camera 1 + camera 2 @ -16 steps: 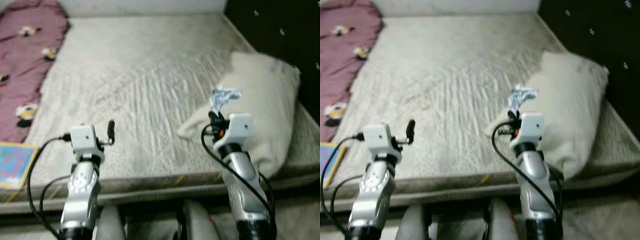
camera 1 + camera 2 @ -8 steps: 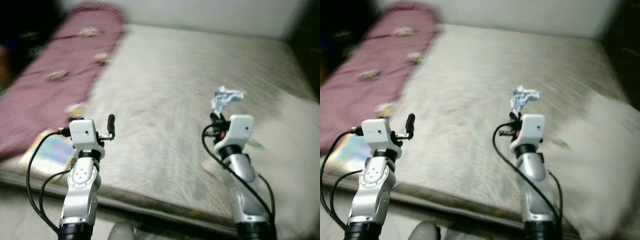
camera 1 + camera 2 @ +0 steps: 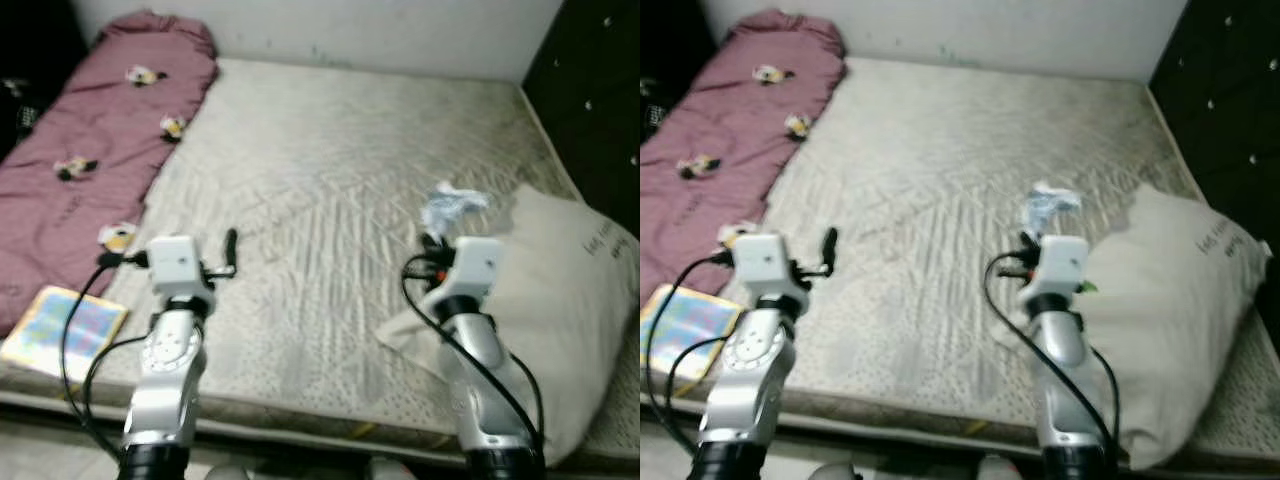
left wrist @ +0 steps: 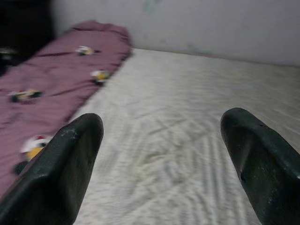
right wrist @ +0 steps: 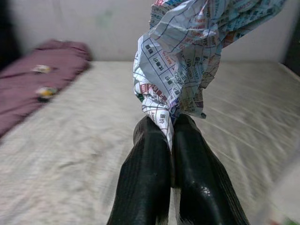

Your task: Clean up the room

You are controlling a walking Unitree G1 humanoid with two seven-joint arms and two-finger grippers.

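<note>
A crumpled sheet of printed paper (image 3: 450, 205) is pinched in my right gripper (image 5: 169, 129), whose two black fingers are shut on its lower end; the paper (image 5: 197, 51) fans out above them. The gripper is raised over the bed, just left of a white pillow (image 3: 560, 300). My left gripper (image 4: 164, 154) is held up over the mattress (image 3: 340, 180) with its fingers (image 4: 70, 168) spread wide and nothing between them.
A maroon blanket (image 3: 90, 150) with small cartoon prints lies along the bed's left side. A colourful book (image 3: 65, 325) rests at the bed's front left corner. A dark headboard (image 3: 590, 90) stands on the right, a pale wall behind.
The camera swung left and then back, so the whole bed has shifted in view. Both grippers have risen higher, and the paper stays in the right gripper.
</note>
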